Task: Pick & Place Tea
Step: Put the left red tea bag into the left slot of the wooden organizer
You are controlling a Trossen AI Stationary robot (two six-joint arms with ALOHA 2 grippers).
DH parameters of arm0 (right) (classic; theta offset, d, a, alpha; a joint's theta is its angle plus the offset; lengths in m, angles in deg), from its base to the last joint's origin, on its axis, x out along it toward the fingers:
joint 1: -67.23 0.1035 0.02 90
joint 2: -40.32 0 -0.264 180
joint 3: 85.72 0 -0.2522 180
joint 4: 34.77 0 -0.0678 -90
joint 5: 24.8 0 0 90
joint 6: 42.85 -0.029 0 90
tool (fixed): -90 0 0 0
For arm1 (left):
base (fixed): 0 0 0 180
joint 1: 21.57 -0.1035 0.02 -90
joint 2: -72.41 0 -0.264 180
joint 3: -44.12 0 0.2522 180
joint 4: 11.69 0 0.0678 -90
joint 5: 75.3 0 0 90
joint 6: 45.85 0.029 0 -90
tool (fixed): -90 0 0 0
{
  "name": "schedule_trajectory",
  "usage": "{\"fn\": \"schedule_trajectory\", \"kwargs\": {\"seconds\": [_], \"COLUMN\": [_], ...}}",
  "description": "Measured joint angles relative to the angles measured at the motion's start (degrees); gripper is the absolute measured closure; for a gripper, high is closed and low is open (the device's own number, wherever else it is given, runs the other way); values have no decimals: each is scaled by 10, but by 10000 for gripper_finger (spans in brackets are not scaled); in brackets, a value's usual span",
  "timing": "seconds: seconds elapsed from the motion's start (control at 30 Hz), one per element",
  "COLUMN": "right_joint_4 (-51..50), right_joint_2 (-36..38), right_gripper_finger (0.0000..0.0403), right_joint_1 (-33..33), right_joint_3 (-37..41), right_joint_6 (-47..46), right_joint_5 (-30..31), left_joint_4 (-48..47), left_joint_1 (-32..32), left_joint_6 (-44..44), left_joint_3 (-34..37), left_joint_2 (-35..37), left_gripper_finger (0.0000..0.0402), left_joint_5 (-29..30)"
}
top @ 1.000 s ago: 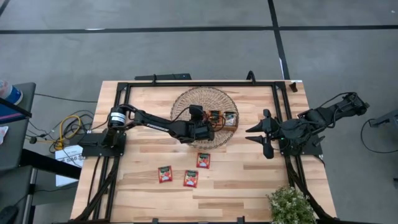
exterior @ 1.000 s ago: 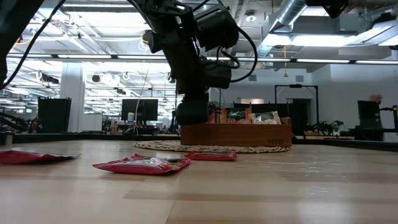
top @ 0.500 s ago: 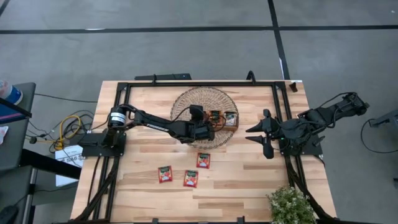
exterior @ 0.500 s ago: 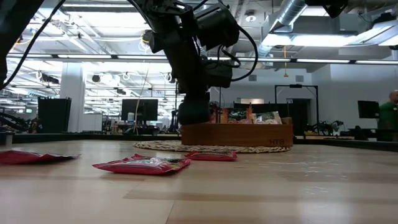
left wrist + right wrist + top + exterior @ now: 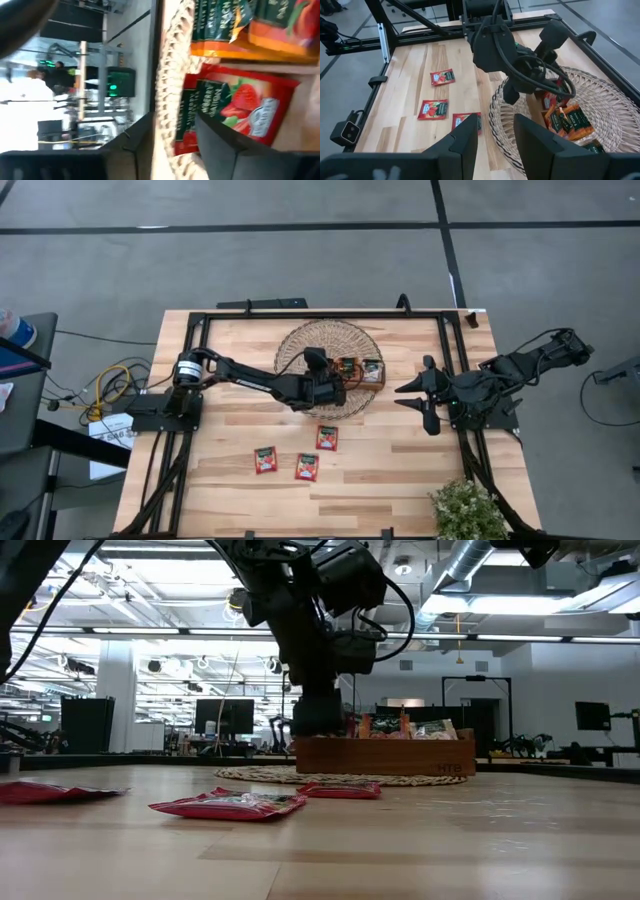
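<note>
Several tea sachets point(image 5: 570, 121) are already stood in the wooden tray point(image 5: 385, 756) on the woven mat point(image 5: 300, 345). The left gripper point(image 5: 328, 373) is poised over the tray's 9 o'clock end, fingers parted above a strawberry sachet point(image 5: 235, 112) lying there, apparently just delivered. Three sachets point(image 5: 298, 456) are left on the table point(image 5: 400, 470) toward 6 o'clock. The right gripper point(image 5: 420, 395) is parked at 3 o'clock, half open and empty.

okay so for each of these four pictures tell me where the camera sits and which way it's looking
High: overhead, straight down; both arms, left gripper over the wooden tray.
Low: table height, level across; left arm above the tray.
Left wrist: looking past its fingers at a red sachet.
Right wrist: looking across the table; own fingers, left arm.
Shared: woven mat, high and right wrist.
</note>
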Motion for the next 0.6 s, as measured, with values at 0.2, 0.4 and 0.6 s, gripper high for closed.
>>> {"fn": "schedule_trajectory", "kwargs": {"seconds": [0.2,0.4,0.6], "right_joint_4": [0,2,2], "right_joint_2": [0,0,0], "right_gripper_finger": [285,285,285], "right_joint_1": [0,0,0], "right_joint_3": [0,0,0], "right_joint_6": [0,0,0], "right_joint_5": [0,0,-10], "left_joint_4": [-3,-25,-101], "left_joint_1": [16,62,141], "left_joint_6": [119,162,120], "left_joint_3": [0,0,0], "left_joint_2": [9,54,134], "left_gripper_finger": [238,237,259], "left_joint_5": [142,247,223]}}
